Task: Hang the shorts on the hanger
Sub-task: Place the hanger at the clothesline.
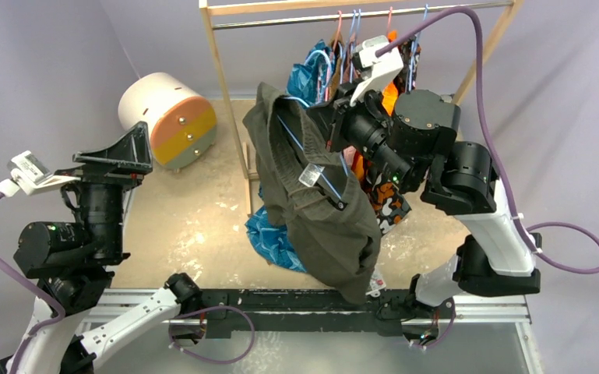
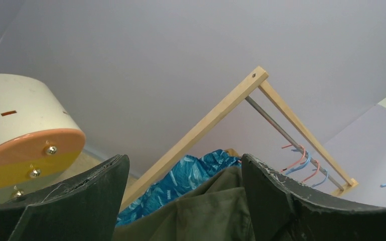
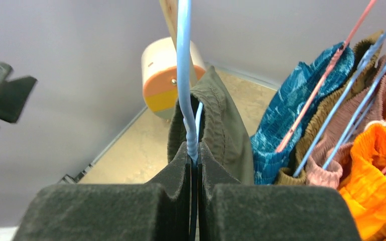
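Right hand (image 3: 194, 150) clenched on thin light-blue wire hanger (image 3: 183, 75), dark olive-green fabric shorts (image 1: 319, 226) draped over it, aloft beside wooden clothes rack (image 1: 222, 86); left hand (image 2: 183, 168) spread wide, empty, well apart.

In the top view the shorts (image 1: 319, 226) are covering only part of the hanger (image 1: 329, 187), leaving its long bar showing across the open waist, and the right arm (image 1: 428, 125) is masking the fingertips of the right gripper (image 3: 195, 148). The tag (image 1: 310, 174) is showing too small to read. The blue shorts (image 1: 274, 238) are sitting largely behind them. In the left wrist view the bottom edge is cropping the shorts and the fingers of the left gripper (image 2: 183, 165); the left edge is cropping the drum (image 2: 15, 115). In the right wrist view the wire is running out past the top edge, and the left gripper is appearing blurred, cut by the left edge.
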Robot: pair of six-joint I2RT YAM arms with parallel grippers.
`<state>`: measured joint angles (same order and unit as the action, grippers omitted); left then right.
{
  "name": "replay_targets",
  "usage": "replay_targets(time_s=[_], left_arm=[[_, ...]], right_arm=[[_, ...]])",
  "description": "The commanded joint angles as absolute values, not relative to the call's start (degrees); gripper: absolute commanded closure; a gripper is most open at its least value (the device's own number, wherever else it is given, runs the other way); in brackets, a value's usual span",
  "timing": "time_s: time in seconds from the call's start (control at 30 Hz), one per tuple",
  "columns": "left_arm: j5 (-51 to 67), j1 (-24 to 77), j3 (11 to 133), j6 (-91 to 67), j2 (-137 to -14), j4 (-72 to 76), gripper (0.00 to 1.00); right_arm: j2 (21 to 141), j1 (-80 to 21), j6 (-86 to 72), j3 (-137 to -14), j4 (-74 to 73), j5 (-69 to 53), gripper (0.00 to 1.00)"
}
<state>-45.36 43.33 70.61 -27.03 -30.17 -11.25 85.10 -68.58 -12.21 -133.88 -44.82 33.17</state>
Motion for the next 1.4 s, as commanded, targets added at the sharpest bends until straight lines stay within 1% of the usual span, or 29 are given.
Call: replay_targets(time_s=[0.0, 0.23, 0.37, 0.5, 0.6, 0.73, 0.97, 1.07, 1.17, 1.37], left_arm=[[-46.15, 43.66, 68.86, -28.7, -29.09, -12.12, 0.19], [-46.49, 43.62, 67.0, -29.33, -27.57, -12.82, 0.19], [-46.04, 43.63, 66.51, -29.52, -27.36, -13.5, 0.19], [-45.0, 43.6, 66.51, -29.72, -27.2, -14.18, 0.19], [-44.32, 43.62, 66.13, -30.14, -27.11, -14.28, 0.19], [-43.49, 43.62, 64.96, -30.86, -27.06, -14.11, 0.19], [-42.8, 43.63, 63.73, -31.2, -27.07, -13.91, 0.19], [-42.97, 43.6, 63.49, -31.12, -26.9, -13.89, 0.19], [-43.13, 43.6, 63.22, -30.9, -26.75, -13.8, 0.19], [-43.07, 43.63, 61.86, -31.41, -26.55, -12.97, 0.19]], right_arm=[[85.0, -68.62, -13.68, -135.15, -27.98, 36.26, 1.0], [89.89, -68.62, -13.78, -136.6, -19.46, 42.12, 1.0], [90.56, -68.61, -12.66, -132.7, -14.62, 46.7, 1.0], [88.94, -68.14, -11.8, -125.3, -8.29, 49.94, 1.0], [87.74, -65.44, -14.49, -120.55, -6.41, 46.94, 1.0], [88.59, -62.07, -17.13, -118.2, -5.93, 40.62, 1.0], [91.12, -61.7, -12.84, -124.22, -1.59, 39.71, 1.0], [90.77, -61.64, -14.1, -124.15, -0.38, 39.23, 1.0], [88.88, -61.66, -17.65, -120.82, 2.17, 38.06, 1.0], [84.45, -61.03, -21.93, -108.22, 13.53, 39.39, 1.0]])
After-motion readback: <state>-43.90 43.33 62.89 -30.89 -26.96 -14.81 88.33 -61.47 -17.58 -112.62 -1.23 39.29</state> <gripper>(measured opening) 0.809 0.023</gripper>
